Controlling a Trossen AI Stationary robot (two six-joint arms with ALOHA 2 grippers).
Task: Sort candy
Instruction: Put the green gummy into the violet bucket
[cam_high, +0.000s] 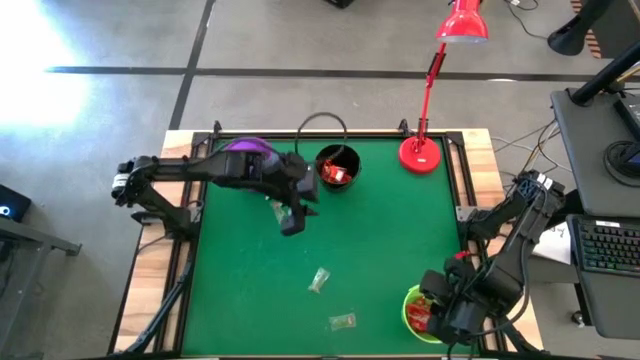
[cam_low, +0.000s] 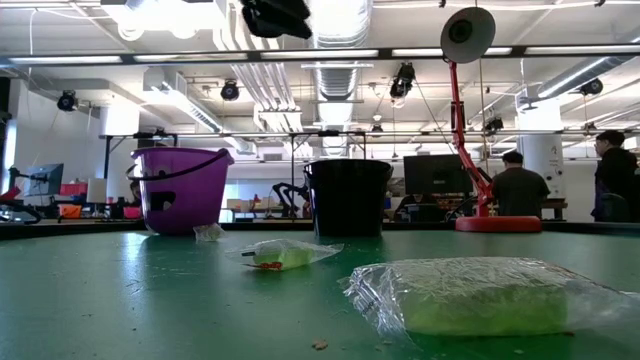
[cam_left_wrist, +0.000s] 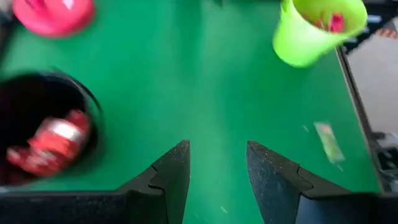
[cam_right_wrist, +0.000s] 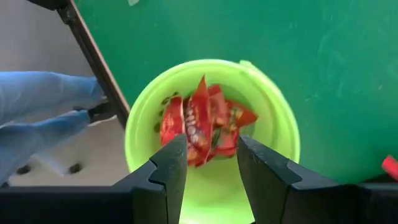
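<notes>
The right gripper (cam_right_wrist: 211, 163) hangs right over the green cup (cam_high: 412, 303), and from overhead the arm hides only the right part of that cup, its left part and the red candy inside showing. Its fingers stand apart with nothing pinched between them. In the right wrist view, red candy (cam_right_wrist: 202, 121) with white marks lies heaped in the cup's bottom, crinkly wrappers overlapping; one piece stands on edge, possibly mid-fall, hard to say.

Away from the green cup, toward the desk's (cam_high: 390, 230) far edge, the left gripper (cam_left_wrist: 217, 168) hovers beside the black cup (cam_high: 337, 165), fingers spread and empty. More red sweets (cam_high: 337, 175) sit inside that cup, blurred in the left wrist view. The purple cup (cam_high: 248, 150) is largely covered by the left arm.

Two pale, clear-wrapped pieces lie loose on the green surface between the black and green cups: one (cam_high: 319, 279) mid-desk, one (cam_high: 342, 321) nearer the green cup. A third scrap (cam_low: 208, 232) rests just by the purple cup.
</notes>
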